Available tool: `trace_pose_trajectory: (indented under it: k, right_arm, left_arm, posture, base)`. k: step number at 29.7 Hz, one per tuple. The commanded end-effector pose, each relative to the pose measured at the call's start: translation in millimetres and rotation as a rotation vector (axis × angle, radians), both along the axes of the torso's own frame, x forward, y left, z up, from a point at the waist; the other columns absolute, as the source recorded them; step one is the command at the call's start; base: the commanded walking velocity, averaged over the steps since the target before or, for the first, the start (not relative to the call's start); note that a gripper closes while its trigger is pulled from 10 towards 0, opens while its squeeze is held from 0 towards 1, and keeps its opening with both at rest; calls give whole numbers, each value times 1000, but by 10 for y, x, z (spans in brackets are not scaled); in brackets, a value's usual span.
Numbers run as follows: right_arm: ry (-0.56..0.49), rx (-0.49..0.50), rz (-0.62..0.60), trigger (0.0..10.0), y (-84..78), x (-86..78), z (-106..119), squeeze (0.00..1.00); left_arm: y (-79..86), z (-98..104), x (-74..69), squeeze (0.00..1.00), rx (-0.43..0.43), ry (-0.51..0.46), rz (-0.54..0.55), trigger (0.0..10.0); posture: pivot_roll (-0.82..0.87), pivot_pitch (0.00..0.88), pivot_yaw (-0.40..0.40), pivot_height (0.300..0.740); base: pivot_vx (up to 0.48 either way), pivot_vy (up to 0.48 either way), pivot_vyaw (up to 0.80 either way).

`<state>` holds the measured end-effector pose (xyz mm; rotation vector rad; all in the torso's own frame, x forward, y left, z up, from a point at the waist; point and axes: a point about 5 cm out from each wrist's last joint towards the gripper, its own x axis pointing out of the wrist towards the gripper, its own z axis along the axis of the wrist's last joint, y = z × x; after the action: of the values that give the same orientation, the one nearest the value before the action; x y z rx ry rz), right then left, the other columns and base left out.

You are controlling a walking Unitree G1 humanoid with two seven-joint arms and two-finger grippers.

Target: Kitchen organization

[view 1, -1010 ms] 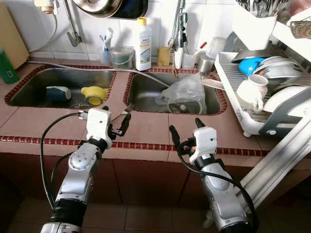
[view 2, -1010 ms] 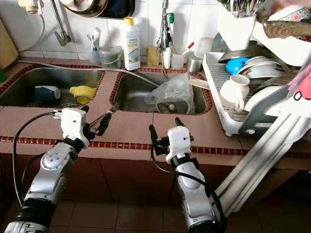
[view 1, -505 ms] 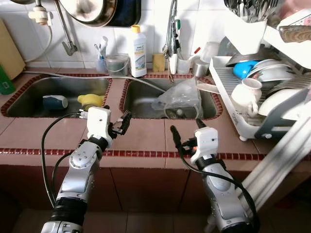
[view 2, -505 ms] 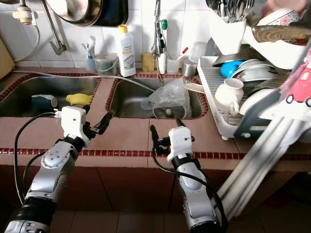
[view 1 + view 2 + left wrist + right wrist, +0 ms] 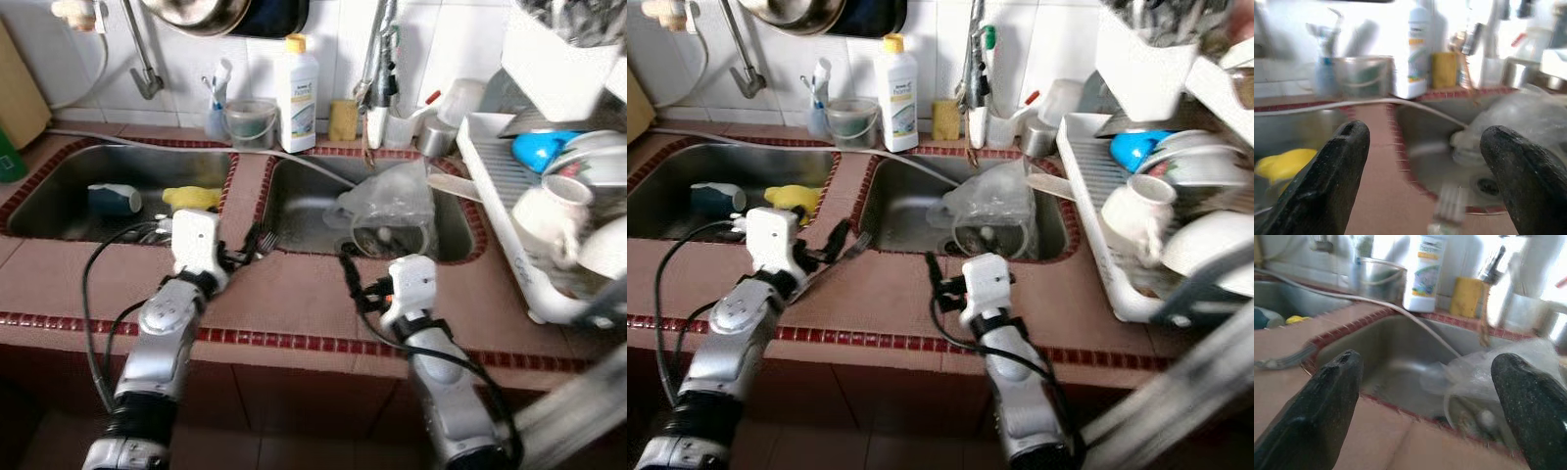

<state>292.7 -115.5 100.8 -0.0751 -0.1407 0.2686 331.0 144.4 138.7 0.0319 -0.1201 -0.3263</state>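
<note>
A metal fork (image 5: pixel 263 241) lies on the tiled strip between the two sinks, its tines toward the right sink; it shows blurred in the left wrist view (image 5: pixel 1448 206). My left gripper (image 5: pixel 242 249) hovers just short of the fork, open, nothing between its fingers (image 5: pixel 1327 181). Over the counter's front part, before the right sink, my right gripper (image 5: pixel 372 266) is held open and empty. In that sink sits a crumpled clear plastic bag (image 5: pixel 387 204) around a round container.
The left sink (image 5: pixel 59 181) holds a blue mug (image 5: pixel 108 199) and a yellow item (image 5: pixel 191 196). A white soap bottle (image 5: pixel 295 83), cups and a sponge line the back ledge. A loaded white dish rack (image 5: pixel 490 166) stands at the right.
The camera has moved closer and tilted, blurring the right side. Both grippers have advanced toward the sinks; the left one now sits close to the fork. Both stay open.
</note>
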Motion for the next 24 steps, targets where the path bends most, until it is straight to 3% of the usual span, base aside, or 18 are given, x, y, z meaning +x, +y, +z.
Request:
trace_pose_trajectory:
  k: [1,10,24]
  right_arm:
    - [-22,23,41,10000,131,3,69,0]
    - [-24,30,44,10000,154,8,81,0]
    - [50,66,14,10000,130,-88,-36,0]
  left_arm:
    - [145,-16,-11,0,6,12,46,10000]
    - [181,43,13,0,22,-10,26,10000]
    - [118,-26,-53,0,208,0,-177,10000]
  posture:
    - [-125,8,10,740]
    - [-126,10,20,740]
    - [-127,40,31,740]
  base:
    - [0,0,0]
    - [0,0,0]
    - [0,0,0]
